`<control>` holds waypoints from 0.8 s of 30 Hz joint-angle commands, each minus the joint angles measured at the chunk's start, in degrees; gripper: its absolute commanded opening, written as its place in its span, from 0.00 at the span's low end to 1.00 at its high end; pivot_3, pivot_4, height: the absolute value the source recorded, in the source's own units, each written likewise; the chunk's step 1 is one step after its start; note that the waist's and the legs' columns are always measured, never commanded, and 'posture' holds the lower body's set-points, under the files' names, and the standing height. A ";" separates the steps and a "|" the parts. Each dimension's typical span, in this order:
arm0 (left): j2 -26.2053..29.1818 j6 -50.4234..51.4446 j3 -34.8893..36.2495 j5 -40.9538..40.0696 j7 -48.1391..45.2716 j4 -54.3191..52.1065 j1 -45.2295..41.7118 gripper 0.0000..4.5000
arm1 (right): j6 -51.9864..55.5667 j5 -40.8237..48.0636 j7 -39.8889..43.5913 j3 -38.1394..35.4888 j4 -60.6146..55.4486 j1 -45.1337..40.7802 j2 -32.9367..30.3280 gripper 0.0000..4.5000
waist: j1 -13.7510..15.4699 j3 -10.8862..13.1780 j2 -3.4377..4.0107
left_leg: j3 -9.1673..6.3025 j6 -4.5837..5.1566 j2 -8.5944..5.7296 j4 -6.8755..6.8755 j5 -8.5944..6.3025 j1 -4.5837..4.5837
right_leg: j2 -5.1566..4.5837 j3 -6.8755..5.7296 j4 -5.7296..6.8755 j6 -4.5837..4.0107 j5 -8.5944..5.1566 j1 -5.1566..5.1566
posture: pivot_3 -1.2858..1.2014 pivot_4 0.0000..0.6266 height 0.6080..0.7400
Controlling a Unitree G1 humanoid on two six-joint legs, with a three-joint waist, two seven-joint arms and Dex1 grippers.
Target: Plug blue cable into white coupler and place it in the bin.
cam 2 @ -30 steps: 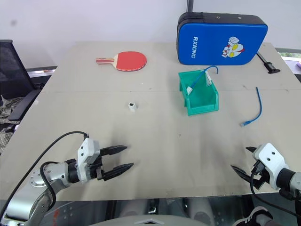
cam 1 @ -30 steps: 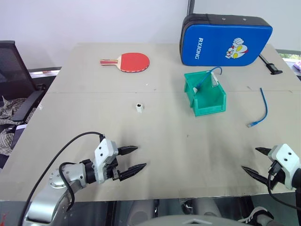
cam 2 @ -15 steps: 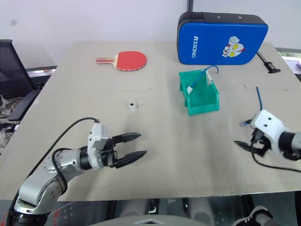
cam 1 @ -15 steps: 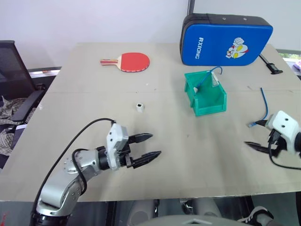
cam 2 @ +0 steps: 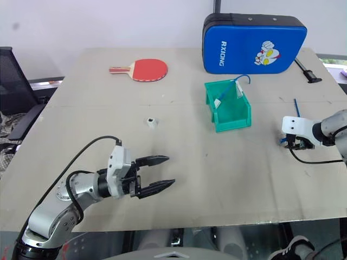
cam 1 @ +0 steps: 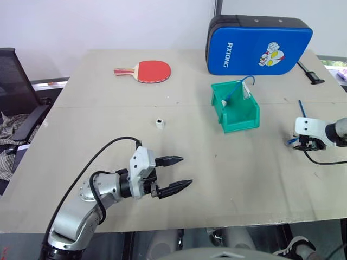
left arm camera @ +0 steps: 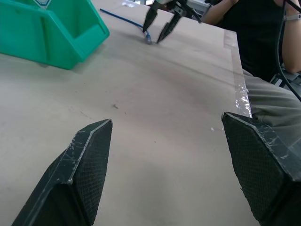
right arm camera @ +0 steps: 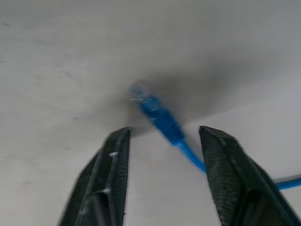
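Observation:
The blue cable (cam 1: 300,106) lies on the table's right side, its near plug (right arm camera: 160,117) pointing left. My right gripper (cam 1: 297,145) is tipped down over that plug. Its fingers (right arm camera: 110,165) stand on either side of the plug, a little apart from it, so it is open and holds nothing. The white coupler (cam 1: 159,123) stands alone near the table's middle. Right of it is the green bin (cam 1: 241,128). Near the front edge my left gripper (cam 1: 186,171) hovers open and empty, pointing right toward the bin.
Another blue cable with a white piece (cam 1: 239,92) rests in the bin. A red paddle (cam 1: 146,71) and a blue padded case (cam 1: 259,46) lie at the back. A black chair (cam 1: 13,81) stands left of the table. A person (left arm camera: 263,56) sits beyond the right edge.
My right gripper has moved forward from the front edge to the cable's near plug, tipped downward and narrowed its fingers. My left gripper has shifted right and slightly up, still open.

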 commanded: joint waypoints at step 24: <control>1.01 -4.57 -3.67 14.40 5.28 8.10 -5.97 0.85 | 33.49 6.32 3.13 7.34 -38.00 3.52 27.59 0.41 | 0.17 0.05 0.14 | -0.06 -0.07 0.02 -0.36 0.04 0.58 | -0.10 -0.10 0.01 -0.33 0.18 0.37 | 0.52 0.24 0.93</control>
